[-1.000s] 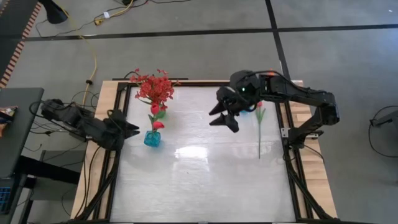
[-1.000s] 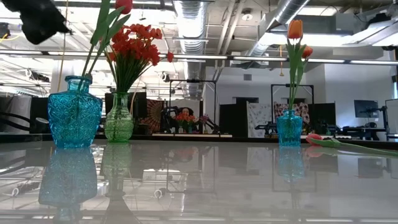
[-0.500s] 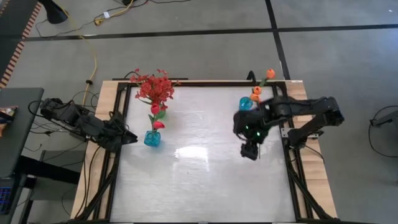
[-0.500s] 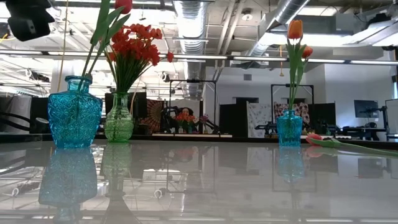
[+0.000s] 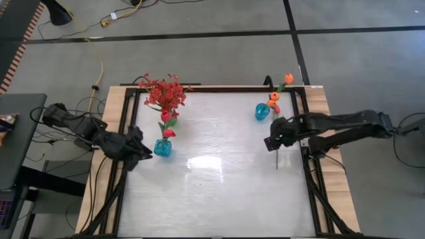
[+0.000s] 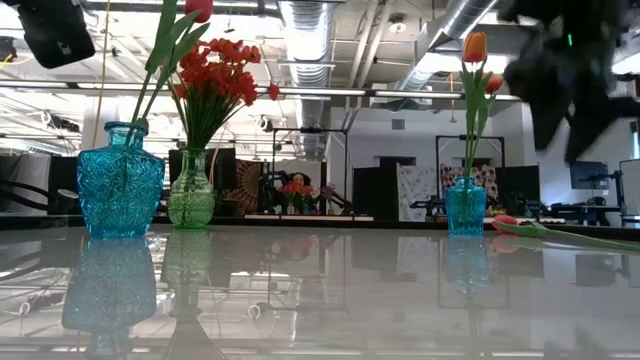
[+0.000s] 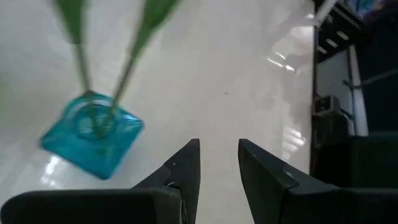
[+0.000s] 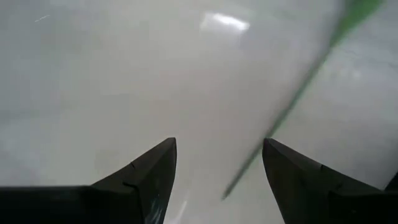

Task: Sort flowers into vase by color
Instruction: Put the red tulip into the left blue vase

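One tulip left lying on the worktop, right hand poised over its stem.
The loose red-pink tulip [image 5: 277, 147] lies flat near the worktop's [image 5: 212, 192] right edge, just beside the small blue vase [image 5: 262, 111] of orange tulips [image 5: 287, 78]. The right hand [image 5: 271, 142] hovers above the thin green stem, fingers [image 8: 152, 177] spread wide and empty. The left hand [image 7: 217, 163], narrowly parted and holding nothing, waits beside the square blue vase [image 5: 162, 147] with its red-pink tulip; red sprays [image 5: 166, 93] fill the green vase [image 6: 191, 201]. The flower looks feather-light, its stem springy and slippery on the glossy top; a mid-stem pinch, away from the soft bud, seems safest.
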### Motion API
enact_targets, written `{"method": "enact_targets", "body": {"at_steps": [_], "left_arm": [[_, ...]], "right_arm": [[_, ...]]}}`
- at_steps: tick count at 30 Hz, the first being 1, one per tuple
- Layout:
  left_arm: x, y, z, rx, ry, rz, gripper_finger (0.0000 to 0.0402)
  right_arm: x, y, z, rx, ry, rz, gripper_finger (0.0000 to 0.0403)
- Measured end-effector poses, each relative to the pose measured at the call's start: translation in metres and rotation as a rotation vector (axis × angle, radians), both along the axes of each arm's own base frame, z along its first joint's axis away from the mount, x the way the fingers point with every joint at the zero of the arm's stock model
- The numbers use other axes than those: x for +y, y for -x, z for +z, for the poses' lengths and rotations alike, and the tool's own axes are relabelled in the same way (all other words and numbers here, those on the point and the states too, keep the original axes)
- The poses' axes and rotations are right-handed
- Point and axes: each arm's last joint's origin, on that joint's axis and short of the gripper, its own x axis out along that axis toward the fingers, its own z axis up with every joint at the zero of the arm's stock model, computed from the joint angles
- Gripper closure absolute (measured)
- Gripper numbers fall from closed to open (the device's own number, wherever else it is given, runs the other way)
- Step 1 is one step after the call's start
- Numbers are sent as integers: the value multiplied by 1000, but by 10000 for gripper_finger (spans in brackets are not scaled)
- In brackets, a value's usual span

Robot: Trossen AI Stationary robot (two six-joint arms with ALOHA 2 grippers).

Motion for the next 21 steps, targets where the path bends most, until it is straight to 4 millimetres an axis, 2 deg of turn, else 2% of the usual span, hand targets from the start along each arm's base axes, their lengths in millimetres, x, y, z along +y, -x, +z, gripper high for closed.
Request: {"method": "enact_targets", "body": {"at_steps": [6,13,17,21], "left_arm": [[-6,-11,-3,33,25,-8,305],[-7,-13,-4,54,106,70,305],[-7,-13,-4,56,126,90,305],[-6,-13,-4,55,143,126,306]], "right_arm": [[-8,6,-49,72,121,-101,138],[-13,11,-88,91,172,-101,138],[-15,17,-104,88,180,-121,146],[-16,21,-111,99,213,-107,172]]}}
